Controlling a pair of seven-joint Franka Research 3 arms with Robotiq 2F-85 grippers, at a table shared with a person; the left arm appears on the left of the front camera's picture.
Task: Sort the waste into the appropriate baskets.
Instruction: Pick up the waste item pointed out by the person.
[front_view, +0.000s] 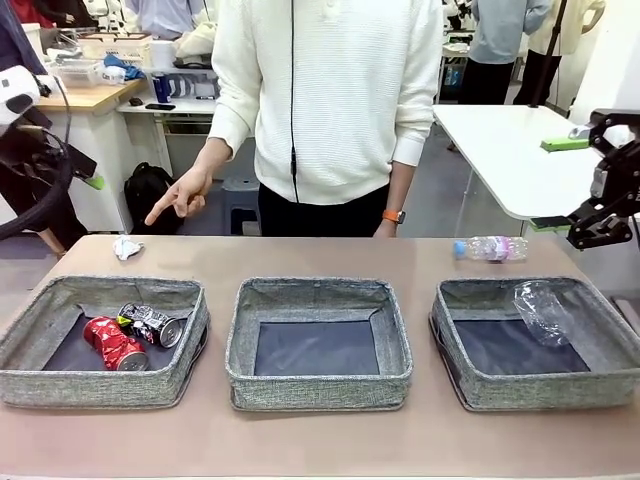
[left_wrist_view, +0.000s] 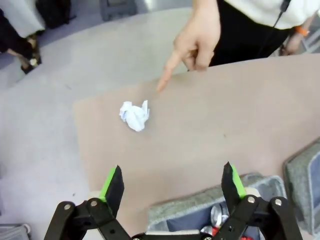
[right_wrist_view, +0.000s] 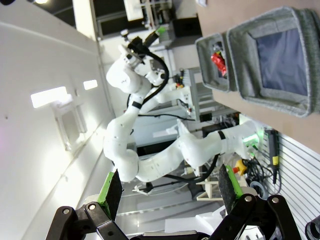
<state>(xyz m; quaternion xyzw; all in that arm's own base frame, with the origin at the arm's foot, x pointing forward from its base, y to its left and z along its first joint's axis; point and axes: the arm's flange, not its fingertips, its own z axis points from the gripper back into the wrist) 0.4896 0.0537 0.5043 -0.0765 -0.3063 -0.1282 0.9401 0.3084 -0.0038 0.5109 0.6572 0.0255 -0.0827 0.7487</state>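
Three grey baskets stand in a row on the table (front_view: 320, 440): the left basket (front_view: 100, 385) holds a crushed red can (front_view: 112, 343) touching a crushed dark can (front_view: 152, 324), the middle basket (front_view: 320, 388) shows its dark bottom, and the right basket (front_view: 530, 390) holds a crumpled clear bottle (front_view: 543, 312). A white paper wad (front_view: 126, 247) lies behind the left basket, a second clear bottle (front_view: 490, 248) behind the right one. The person's hand (front_view: 185, 193) points down towards the wad, and the right gripper (front_view: 598, 225) hangs above the table's right edge

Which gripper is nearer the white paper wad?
Left. The left gripper hangs open just short of the paper wad; the right gripper is off past the right-hand basket, at the opposite end.
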